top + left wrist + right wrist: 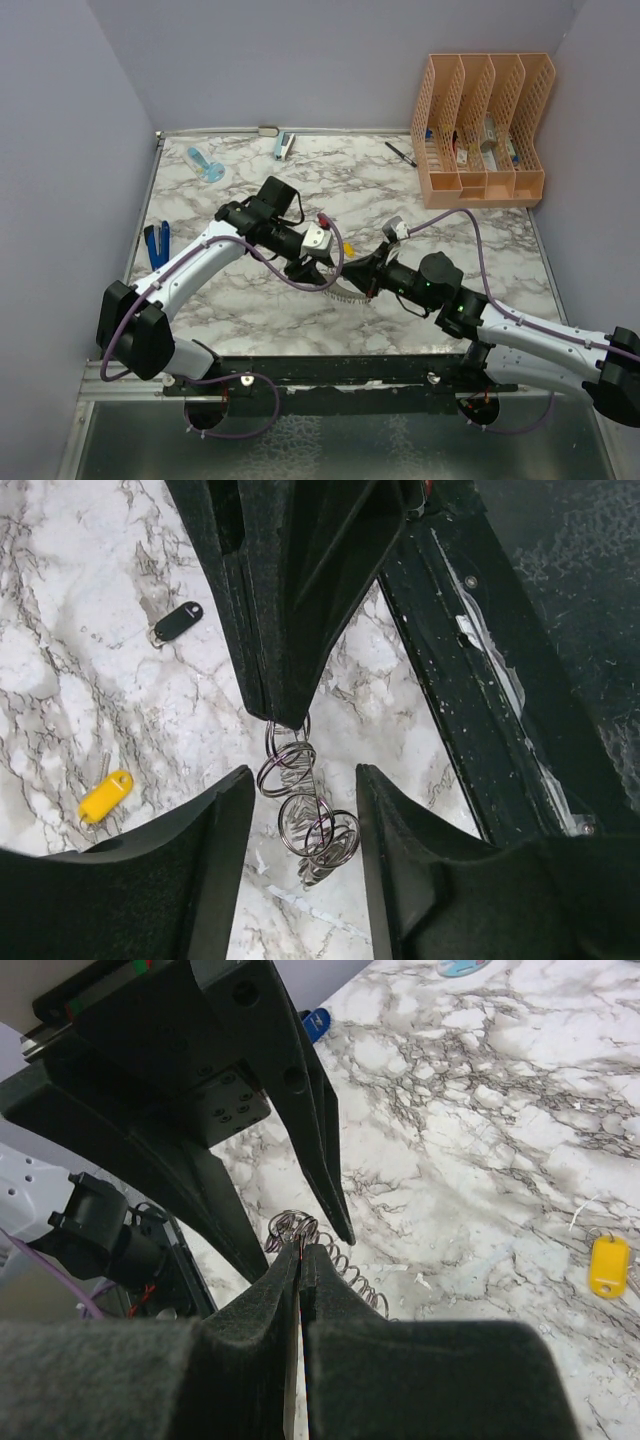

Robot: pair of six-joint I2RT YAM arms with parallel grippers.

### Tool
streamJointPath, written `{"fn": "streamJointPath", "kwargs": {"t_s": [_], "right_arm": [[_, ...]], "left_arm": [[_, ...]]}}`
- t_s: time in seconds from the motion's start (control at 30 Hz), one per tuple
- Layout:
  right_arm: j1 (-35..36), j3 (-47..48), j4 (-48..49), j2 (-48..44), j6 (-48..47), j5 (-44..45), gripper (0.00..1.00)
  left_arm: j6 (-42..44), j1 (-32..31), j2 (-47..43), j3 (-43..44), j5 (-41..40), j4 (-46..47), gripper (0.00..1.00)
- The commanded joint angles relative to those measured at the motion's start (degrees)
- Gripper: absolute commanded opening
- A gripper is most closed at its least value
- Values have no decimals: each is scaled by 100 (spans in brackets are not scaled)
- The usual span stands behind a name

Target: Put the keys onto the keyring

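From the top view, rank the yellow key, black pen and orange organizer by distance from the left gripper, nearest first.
1. yellow key, just right of the left gripper
2. black pen, farther back, right
3. orange organizer, back right corner

Each arm, the left arm (190, 262) and the right arm (540, 340), has pale grey-white link shells joined by rounded black joint housings (440, 275). A purple cable (478, 245) runs along each arm from its base. The fingers (150, 880) are matte black wedges with a fine-textured surface. The left wrist housing (225, 1110) is a black block with a cluster of small screw holes.
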Motion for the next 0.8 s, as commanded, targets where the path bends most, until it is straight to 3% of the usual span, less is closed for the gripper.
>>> {"fn": "streamJointPath", "kwargs": {"t_s": [0.0, 0.2, 0.5, 0.77], "right_arm": [[-13, 253, 174, -12, -69, -113, 1], [-16, 212, 180, -83, -69, -104, 1], [-12, 82, 42, -175, -123, -40, 1], [-11, -185, -222, -622, -159, 196, 1]], "left_arm": [[138, -45, 79, 61, 304, -195, 42], [-94, -54, 90, 39, 236, -33, 12], [-542, -56, 76, 59, 224, 213, 0], [-603, -54, 96, 195, 158, 98, 0]]}}
